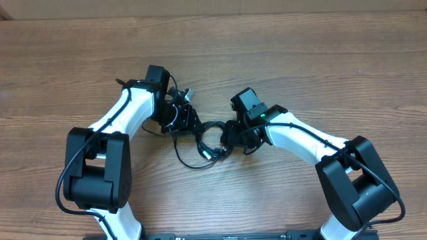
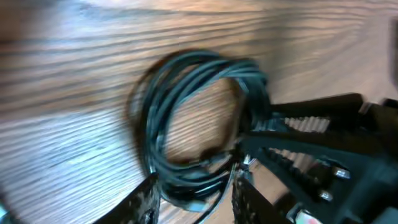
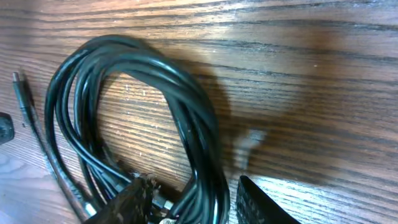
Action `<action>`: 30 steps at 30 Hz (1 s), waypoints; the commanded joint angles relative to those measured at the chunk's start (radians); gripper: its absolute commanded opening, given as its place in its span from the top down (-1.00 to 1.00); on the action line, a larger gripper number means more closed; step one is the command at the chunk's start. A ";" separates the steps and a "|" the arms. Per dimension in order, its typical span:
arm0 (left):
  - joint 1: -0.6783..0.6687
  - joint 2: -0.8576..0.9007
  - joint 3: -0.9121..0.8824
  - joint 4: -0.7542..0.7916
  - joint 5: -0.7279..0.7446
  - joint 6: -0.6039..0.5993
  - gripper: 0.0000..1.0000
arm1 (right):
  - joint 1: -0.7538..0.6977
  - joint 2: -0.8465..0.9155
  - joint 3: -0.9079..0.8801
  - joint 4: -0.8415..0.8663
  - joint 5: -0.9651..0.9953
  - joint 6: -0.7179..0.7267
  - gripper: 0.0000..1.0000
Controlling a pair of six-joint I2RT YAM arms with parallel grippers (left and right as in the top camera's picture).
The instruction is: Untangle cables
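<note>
Cables (image 1: 208, 143) sit as one coiled bundle mid-table (image 1: 287, 53), right between your two arms. Not untangled yet, the loops are all stacked together.

Left gripper (image 2: 194, 194): jaws partly open, at the left side of the coil. It looks loose, not pinched, but the view is blurry, so contact between the strands and the fingers (image 2: 148, 200) is unclear.

Right gripper (image 3: 196, 202): also partly open around the opposite side of the same coil. There's a visible gap between the strands and one finger (image 3: 261, 202), so nothing is clamped.

Why this setup, as I read it: you take opposite sides of the loop so you can pull them apart and open the coil.

One loose end with a plug (image 3: 18, 84) lies just beside the coil, outside both grips, likely the strand to free first.

Risk: closing on the whole bundle just drags it around as one lump.
</note>
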 commanded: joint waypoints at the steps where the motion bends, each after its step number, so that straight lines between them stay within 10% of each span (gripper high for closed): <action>1: -0.002 0.001 0.020 -0.016 -0.099 -0.034 0.25 | 0.002 -0.002 -0.011 0.004 0.011 0.004 0.16; 15: -0.066 0.002 -0.044 0.090 -0.182 -0.186 0.35 | 0.002 -0.002 -0.011 0.004 0.011 0.004 0.17; 30: -0.151 0.002 -0.095 0.091 -0.349 -0.229 0.91 | 0.002 -0.002 -0.011 0.003 0.011 0.004 0.18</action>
